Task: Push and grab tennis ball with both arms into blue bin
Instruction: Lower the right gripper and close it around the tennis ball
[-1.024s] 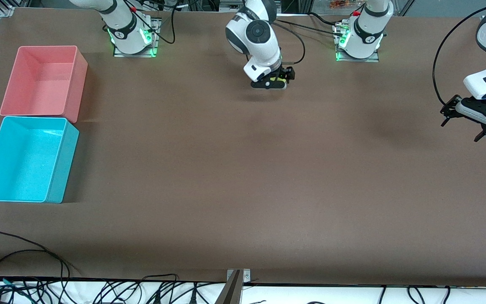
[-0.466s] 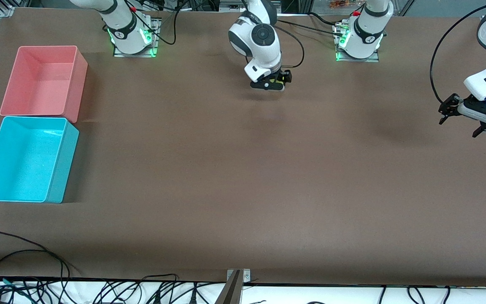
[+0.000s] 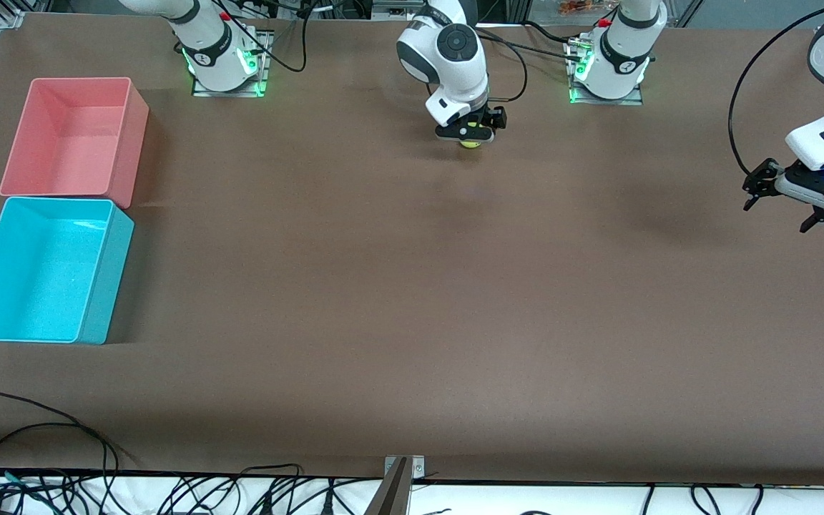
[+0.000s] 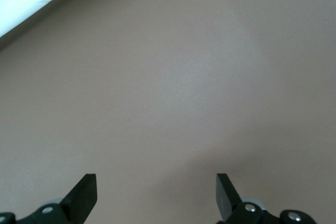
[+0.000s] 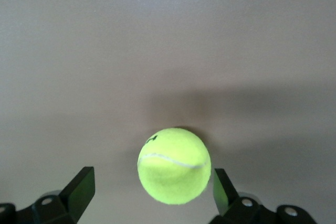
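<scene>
- Front view is showing the right gripper [image 3: 471,134] hanging over the tennis ball [image 3: 470,142], which is sitting on the brown table [image 3: 412,300] between the two arm bases, up near the robots' edge.
- Right wrist view is giving the better look: the ball [image 5: 174,164] is lying between the two black fingers [image 5: 81,190], much closer to one of them, with a clear gap on the wider side. So the claw is standing wide open and isn't gripping anything; whether the nearer finger is actually touching the fuzz, I can't tell.
- You can make out the ball's white curved seam, and a soft shadow is falling on the table right next to it.
- Over at the left arm's end of the table, the left gripper [image 3: 790,202] is hovering above bare tabletop, well apart from the ball. That arm is just waiting.
- Left wrist view is showing its fingers [image 4: 84,195] spread wide with nothing but brown table between them, so it's open and empty too.
- At the right arm's end, the blue bin [image 3: 94,275] is sitting well apart from the ball and nearer to the front camera than the pink-red bin [image 3: 126,136] just beside it. Neither tub has anything in it.
</scene>
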`<state>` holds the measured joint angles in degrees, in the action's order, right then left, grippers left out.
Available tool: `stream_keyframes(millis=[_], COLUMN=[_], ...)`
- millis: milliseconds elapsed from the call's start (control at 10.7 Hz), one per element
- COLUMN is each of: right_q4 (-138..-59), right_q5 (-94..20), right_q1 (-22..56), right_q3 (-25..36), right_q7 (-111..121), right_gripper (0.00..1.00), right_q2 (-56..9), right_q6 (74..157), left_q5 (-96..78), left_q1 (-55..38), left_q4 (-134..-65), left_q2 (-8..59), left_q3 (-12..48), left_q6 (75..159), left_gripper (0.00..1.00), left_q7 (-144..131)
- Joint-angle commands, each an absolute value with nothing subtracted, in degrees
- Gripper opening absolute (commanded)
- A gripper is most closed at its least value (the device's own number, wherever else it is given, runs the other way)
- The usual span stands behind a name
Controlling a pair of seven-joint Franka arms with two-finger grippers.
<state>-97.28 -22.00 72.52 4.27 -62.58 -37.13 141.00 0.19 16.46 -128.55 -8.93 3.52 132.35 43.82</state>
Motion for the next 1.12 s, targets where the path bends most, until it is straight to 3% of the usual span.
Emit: stream_keyframes(millis=[0, 279, 745, 838, 1024], right_q4=[-95.62, -95.54, -95.54, -95.54, -95.54], right_q5=[-20.04, -19.51, -19.25, -19.16, -18.37], right_q1=[73.39, 73.39, 74.35, 74.53, 74.36], right_q3=[5.10, 5.10, 5.10, 5.10, 5.10], right_q7=[-64.77, -64.86, -66.27, -66.27, -65.92], right_gripper=[1.00, 1.00, 0.73, 0.58, 0.13], right_q2=[-39.46, -40.34, -41.13, -41.13, -41.22], right_q6=[141.07, 141.15, 142.29, 142.29, 142.29], left_q5=[1.49, 1.49, 1.58, 1.58, 1.67], left_q1=[15.91, 15.82, 15.82, 15.73, 14.16], left_q4=[-129.02, -128.94, -128.94, -128.94, -128.24], left_q2=[-10.02, -10.02, -10.02, -10.02, -10.02], left_q3=[3.43, 3.43, 3.43, 3.43, 3.08], left_q6=[131.66, 131.57, 131.40, 131.31, 130.35], left_gripper=[1.00, 1.00, 1.00, 1.00, 1.00], left_q7=[42.45, 42.45, 42.45, 42.45, 40.62])
